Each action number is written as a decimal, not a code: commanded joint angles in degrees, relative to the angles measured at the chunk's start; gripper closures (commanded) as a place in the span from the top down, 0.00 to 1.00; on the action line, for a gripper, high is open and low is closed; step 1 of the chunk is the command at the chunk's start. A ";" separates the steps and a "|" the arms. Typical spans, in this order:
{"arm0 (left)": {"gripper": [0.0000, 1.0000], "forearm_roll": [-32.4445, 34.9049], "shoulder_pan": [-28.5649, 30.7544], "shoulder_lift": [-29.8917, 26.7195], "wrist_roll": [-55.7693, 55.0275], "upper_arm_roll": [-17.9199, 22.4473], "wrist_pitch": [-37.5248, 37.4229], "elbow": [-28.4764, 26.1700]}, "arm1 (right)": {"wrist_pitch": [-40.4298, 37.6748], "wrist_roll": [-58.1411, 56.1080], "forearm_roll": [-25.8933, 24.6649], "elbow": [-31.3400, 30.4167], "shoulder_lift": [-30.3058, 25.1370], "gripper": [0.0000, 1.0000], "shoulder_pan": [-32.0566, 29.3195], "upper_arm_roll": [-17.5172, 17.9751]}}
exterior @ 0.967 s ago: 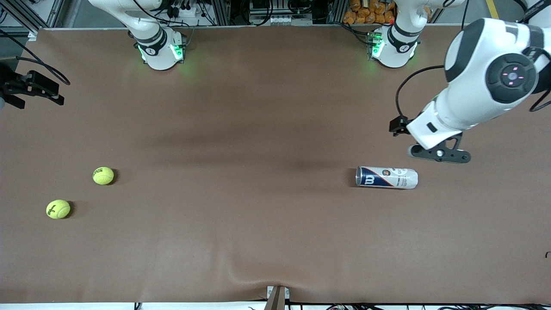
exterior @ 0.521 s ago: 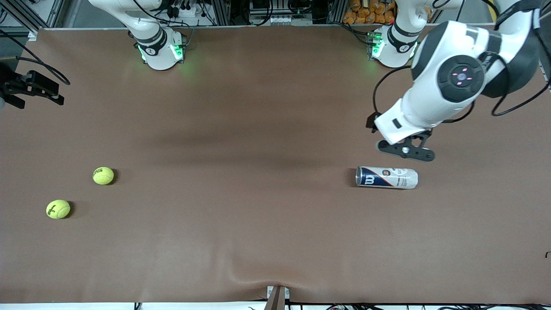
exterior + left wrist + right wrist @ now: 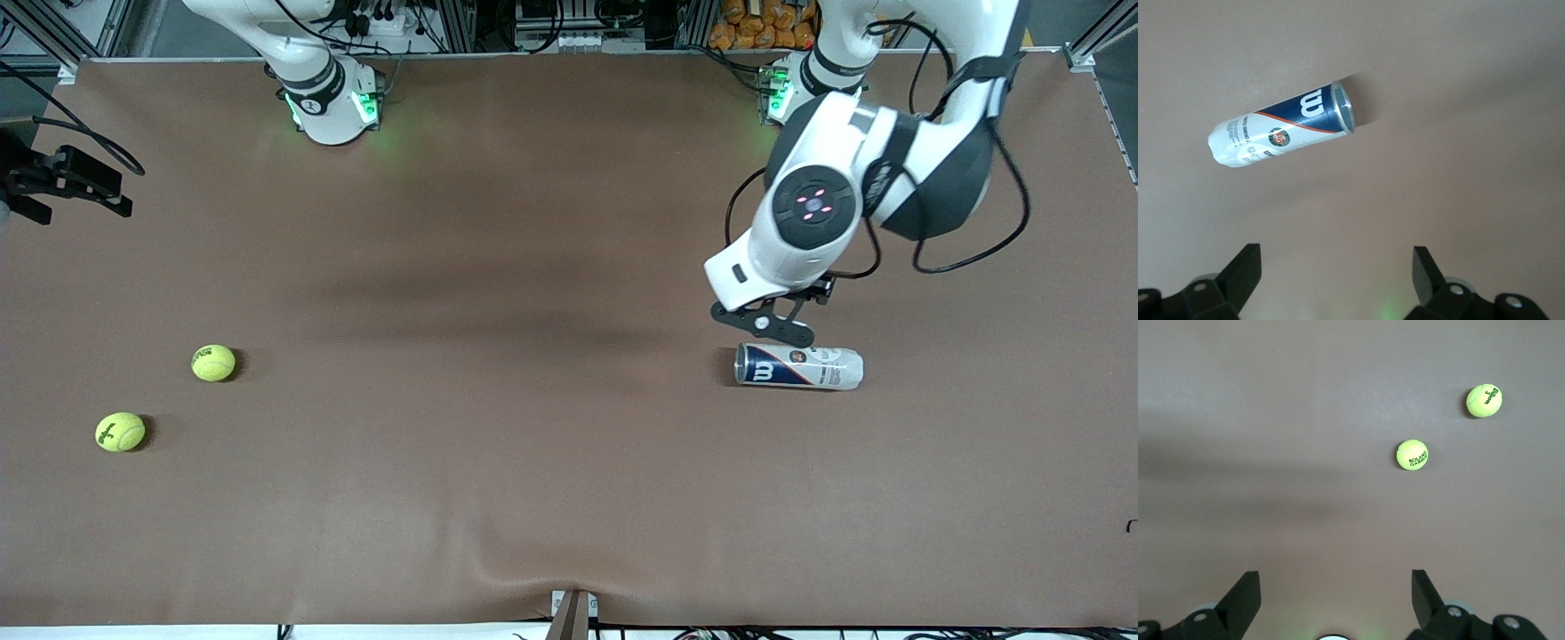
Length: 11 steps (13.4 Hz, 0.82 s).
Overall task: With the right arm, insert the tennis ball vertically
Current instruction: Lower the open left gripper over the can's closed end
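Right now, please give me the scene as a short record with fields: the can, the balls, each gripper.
can: tennis ball can lies on its side on the table, toward the left arm's end
balls: two, toward the right arm's end; tennis ball and, nearer the front camera, second tennis ball
left gripper: open, over the table beside the can
right gripper: open, holds nothing, waits

Brown matte table (image 3: 533, 222) covering nearly whole view, slight wrinkle in cover near camera-side edge, soft dark shadow bands across middle, green glow near top edge, aluminium frame rails (image 3: 462, 22) and tangled cables (image 3: 373, 18) along top, orange items (image 3: 747, 22) on rack there.
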 commanded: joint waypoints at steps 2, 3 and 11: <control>1.00 4.11 -0.29 0.81 5.68 0.00 -0.03 -3.69 | -0.35 0.31 0.55 -0.44 -0.99 1.00 -1.53 1.05; 1.00 4.72 0.06 0.90 8.22 0.00 -0.03 -4.31 | -0.44 0.31 0.55 -0.44 -0.99 1.00 -1.53 0.96; 1.00 11.32 6.38 0.99 31.58 -0.08 10.84 -12.12 | -0.44 0.31 0.46 -0.44 -0.99 1.00 -1.44 1.05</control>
